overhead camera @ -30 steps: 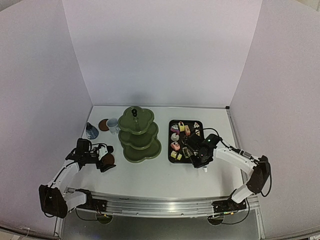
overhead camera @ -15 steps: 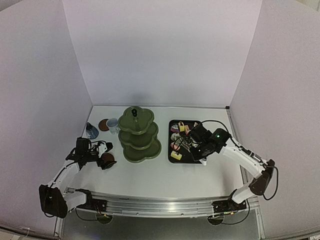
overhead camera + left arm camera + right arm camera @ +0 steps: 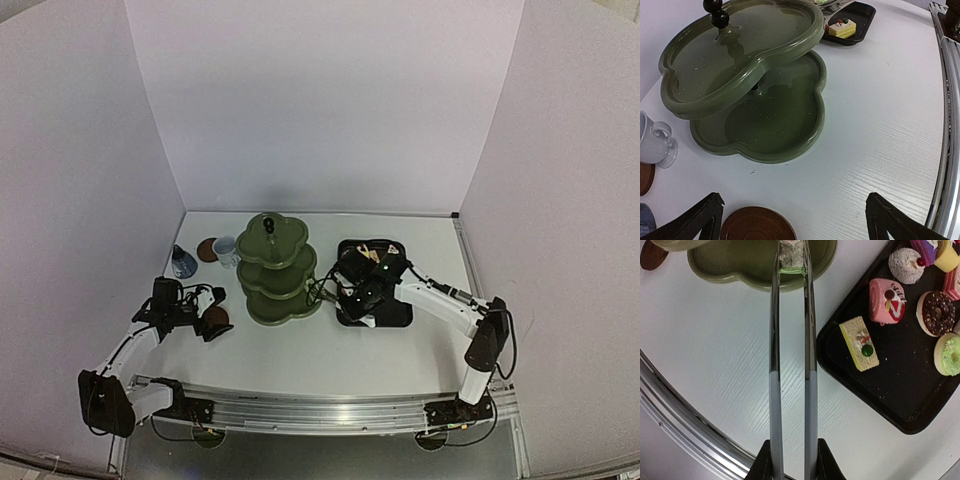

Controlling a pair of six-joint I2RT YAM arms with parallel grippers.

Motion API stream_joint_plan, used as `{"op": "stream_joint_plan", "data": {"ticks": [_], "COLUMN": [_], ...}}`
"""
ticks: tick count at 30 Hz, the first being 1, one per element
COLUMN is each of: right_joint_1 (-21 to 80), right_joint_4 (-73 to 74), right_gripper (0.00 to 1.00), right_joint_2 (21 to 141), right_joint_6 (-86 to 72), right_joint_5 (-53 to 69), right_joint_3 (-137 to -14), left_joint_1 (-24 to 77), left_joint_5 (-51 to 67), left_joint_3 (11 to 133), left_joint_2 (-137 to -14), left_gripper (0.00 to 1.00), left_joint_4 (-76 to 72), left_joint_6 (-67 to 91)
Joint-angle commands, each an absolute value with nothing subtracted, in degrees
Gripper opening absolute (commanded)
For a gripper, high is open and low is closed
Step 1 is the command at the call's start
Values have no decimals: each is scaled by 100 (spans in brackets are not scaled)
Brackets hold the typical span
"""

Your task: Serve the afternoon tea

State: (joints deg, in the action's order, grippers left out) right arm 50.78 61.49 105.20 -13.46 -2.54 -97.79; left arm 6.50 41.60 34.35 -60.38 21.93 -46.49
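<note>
Cake: one small cake (image 3: 791, 254) is pinched between the tips of the tongs (image 3: 790, 365), above the near edge of the lowest tier of the stand (image 3: 755, 267). I cannot tell if it touches the tier.
Direction: the cake lies straight ahead of the right hand (image 3: 791, 462), at the far end of the tongs. Their long axis runs from the hand to the stand.
Right hand: clamped on the tongs, with the arm stretched leftward from the tray (image 3: 875, 400).
Other cakes: the yellow slice (image 3: 859, 343) and the rest lie on the tray.
Nearer arm: the right. The left is on the other side of the stand, well apart from the cake.
Left hand: the left hand (image 3: 794, 212) has its fingers wide apart and holds nothing. It is low over the table (image 3: 880, 125), above a coaster (image 3: 757, 226).
Next, I judge: bring the tips further over the tier, lower them, then loosen the tongs.
</note>
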Motion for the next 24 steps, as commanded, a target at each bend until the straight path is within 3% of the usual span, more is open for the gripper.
{"op": "stream_joint_plan", "data": {"ticks": [1, 15, 24], "right_joint_1": [5104, 5106, 5105], "right_joint_4": [5818, 5828, 5836], "right_gripper": [0, 1, 18], "right_joint_2": [10949, 11641, 11716], "right_joint_6": [-1094, -969, -1009], "right_joint_5": [-162, -572, -820], "right_joint_3": [-10284, -10767, -10789], "left_joint_1": [676, 672, 672], "left_joint_5": [4209, 4157, 4131], "left_joint_3": [3416, 3411, 3371], "left_joint_2": [-5915, -5902, -5880], "left_gripper": [100, 100, 100], "left_joint_4": [2057, 2107, 2095], "left_joint_6": [-4700, -4755, -4784]}}
